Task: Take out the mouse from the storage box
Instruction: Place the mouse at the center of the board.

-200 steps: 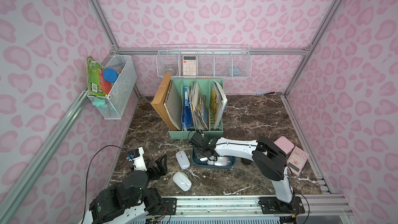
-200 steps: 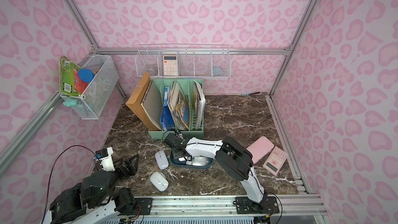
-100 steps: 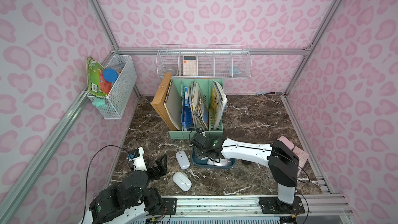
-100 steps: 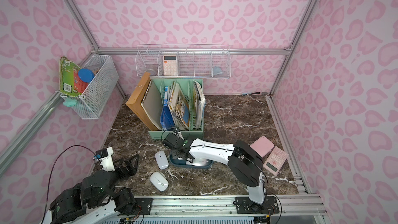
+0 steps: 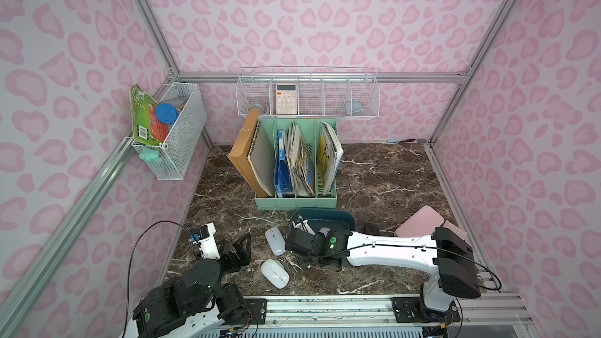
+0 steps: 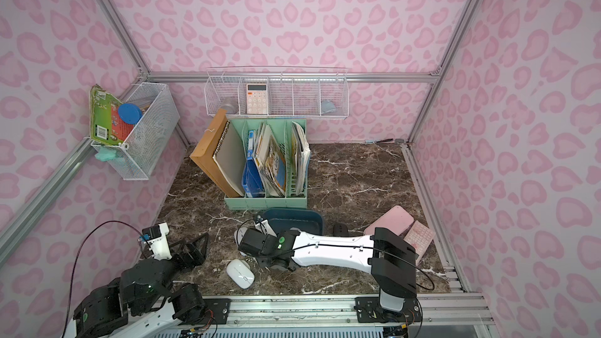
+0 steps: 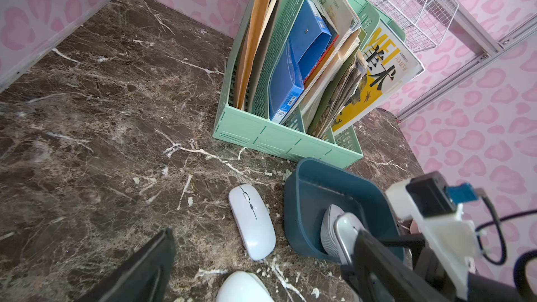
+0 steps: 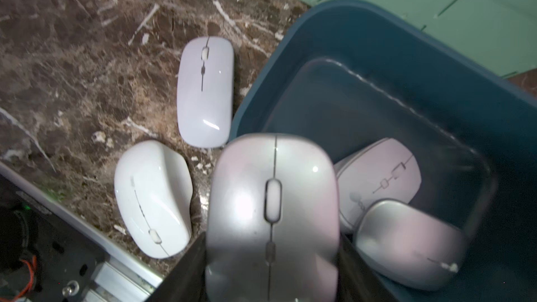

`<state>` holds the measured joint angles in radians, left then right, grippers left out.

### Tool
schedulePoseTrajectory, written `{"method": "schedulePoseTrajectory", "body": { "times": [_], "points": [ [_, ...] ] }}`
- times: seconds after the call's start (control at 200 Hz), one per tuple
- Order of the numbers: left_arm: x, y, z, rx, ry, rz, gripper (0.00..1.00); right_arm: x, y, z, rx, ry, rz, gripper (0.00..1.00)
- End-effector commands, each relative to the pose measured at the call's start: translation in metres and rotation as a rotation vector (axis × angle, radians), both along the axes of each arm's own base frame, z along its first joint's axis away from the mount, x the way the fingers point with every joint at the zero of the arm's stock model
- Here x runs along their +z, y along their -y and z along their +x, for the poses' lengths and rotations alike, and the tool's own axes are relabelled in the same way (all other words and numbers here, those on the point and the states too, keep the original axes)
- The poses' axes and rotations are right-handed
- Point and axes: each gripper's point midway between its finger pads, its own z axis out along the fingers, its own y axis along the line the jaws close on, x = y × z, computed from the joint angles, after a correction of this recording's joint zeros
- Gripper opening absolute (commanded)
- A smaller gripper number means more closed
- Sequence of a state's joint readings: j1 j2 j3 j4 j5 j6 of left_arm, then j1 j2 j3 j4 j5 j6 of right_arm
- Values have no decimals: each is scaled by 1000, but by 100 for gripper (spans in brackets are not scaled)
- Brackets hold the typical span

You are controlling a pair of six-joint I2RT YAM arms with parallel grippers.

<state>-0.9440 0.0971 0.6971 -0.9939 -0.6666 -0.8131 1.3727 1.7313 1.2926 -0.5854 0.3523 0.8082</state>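
Note:
The dark blue-teal storage box [image 5: 328, 214] sits in front of the file holder. My right gripper [image 8: 273, 274] is shut on a silver-grey mouse [image 8: 273, 213] and holds it over the box's left rim [image 8: 290, 39]. Two more mice [image 8: 377, 181] [image 8: 406, 245] lie inside the box. On the marble left of the box lie a flat white mouse [image 5: 274, 240] and a rounder white mouse [image 5: 274, 273]. In both top views the right gripper [image 5: 300, 243] hides the held mouse. My left gripper [image 5: 242, 248] stands open at the front left with nothing between its fingers.
A mint-green file holder [image 5: 296, 164] full of books stands just behind the box. A small black object [image 5: 370, 229], a pink case [image 5: 419, 225] and a pink keypad [image 5: 455, 227] lie to the right. White wire baskets [image 5: 309, 95] [image 5: 175, 134] hang on the walls.
My right gripper has come toward the front, from the box's far left part to its left rim, with the mouse in it. Its elbow has swung out to the right. The left arm is still.

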Motion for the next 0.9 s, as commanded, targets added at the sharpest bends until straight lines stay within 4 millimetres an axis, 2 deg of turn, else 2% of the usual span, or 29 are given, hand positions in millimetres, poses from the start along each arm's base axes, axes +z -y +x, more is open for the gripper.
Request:
{"method": "schedulePoseTrajectory", "body": {
  "times": [0.0, 0.17, 0.415, 0.895],
  "points": [
    [1, -1, 0, 2, 3, -12, 99, -3, 5, -14, 7, 1, -10, 59],
    [0, 0, 0, -1, 0, -12, 99, -20, 7, -39, 60, -18, -51, 59],
    [0, 0, -1, 0, -2, -13, 99, -40, -5, -64, 182, -58, -62, 59],
    [-2, -3, 0, 15, -8, 0, 99, -68, -3, -63, 278, -82, -120, 60]
  ]
}}
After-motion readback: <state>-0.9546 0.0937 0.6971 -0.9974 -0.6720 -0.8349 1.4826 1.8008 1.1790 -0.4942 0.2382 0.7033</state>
